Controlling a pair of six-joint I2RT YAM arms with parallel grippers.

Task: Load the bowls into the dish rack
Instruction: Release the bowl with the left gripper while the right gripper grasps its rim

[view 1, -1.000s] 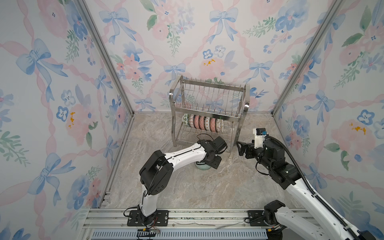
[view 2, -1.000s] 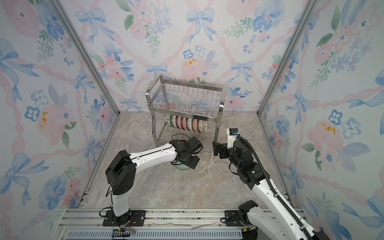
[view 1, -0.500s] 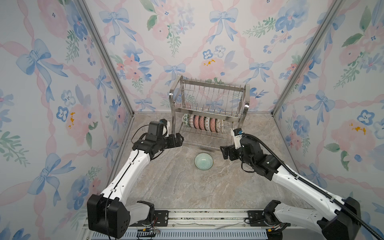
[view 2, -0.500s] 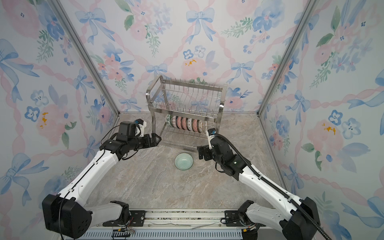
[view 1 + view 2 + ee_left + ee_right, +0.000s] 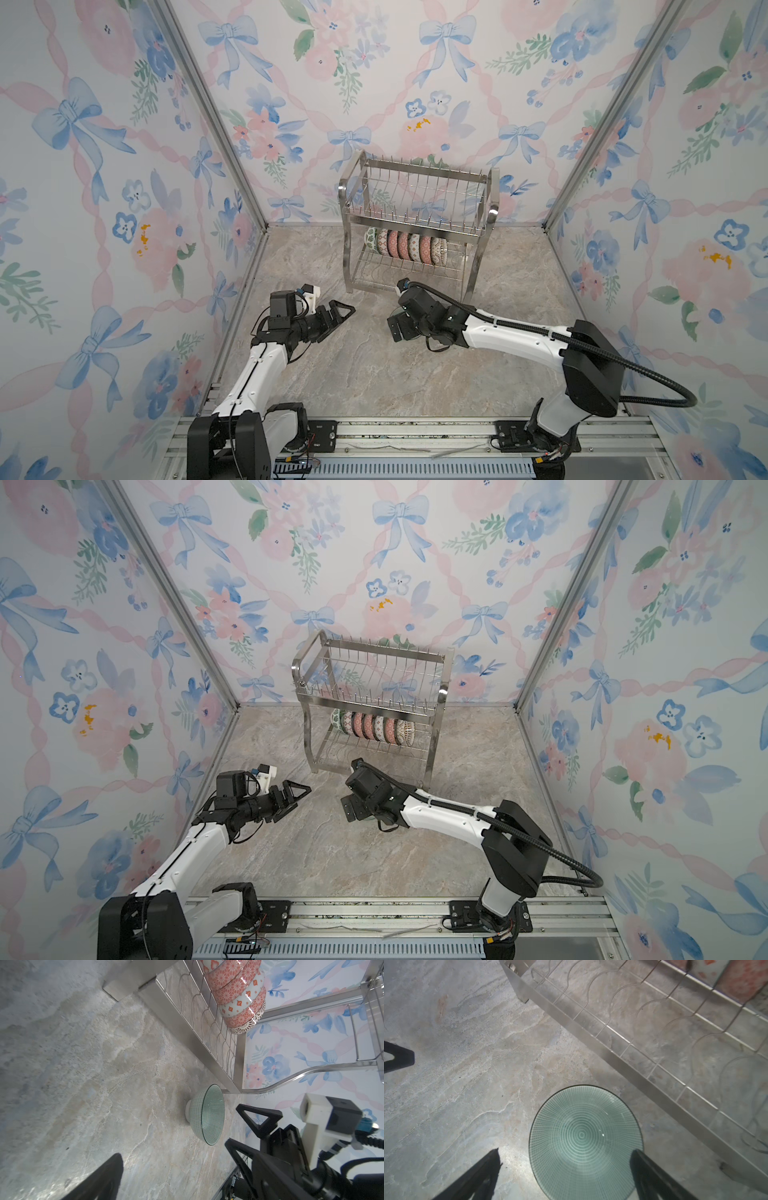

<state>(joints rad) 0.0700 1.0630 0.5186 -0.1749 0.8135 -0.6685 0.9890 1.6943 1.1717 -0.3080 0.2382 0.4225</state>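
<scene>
Grey, marbled stone covers the table [image 5: 365, 382], which is closed in by flowered walls. On the left in both top views, the left gripper [image 5: 337, 318] [image 5: 294, 799] is low over bare table and points toward the middle. Its two black fingers stand apart, with nothing between them.

Near the middle, well apart from it, the right gripper [image 5: 232, 1125] [image 5: 564, 1164] points down at a pale green bowl [image 5: 207, 1113] [image 5: 585, 1140]. Its fingers are spread wide and it grasps nothing. The right wrist view shows one finger on each side of the bowl. The left wrist view shows the fingertips just above the rim and not touching it. The bowl stands upright on the table, close in front of the dish rack [image 5: 415, 172] [image 5: 374, 647]. In both top views the gripper hides nearly all of the bowl.

The steel wire rack stands behind, at the back of the table and a little right of centre. On its lower shelf a row of patterned bowls [image 5: 409, 247] [image 5: 374, 729] stands on edge, each one against the next. There look to be seven: green ones at the left end, red and white patterned ones in the middle and a light lacy one at the right end.
</scene>
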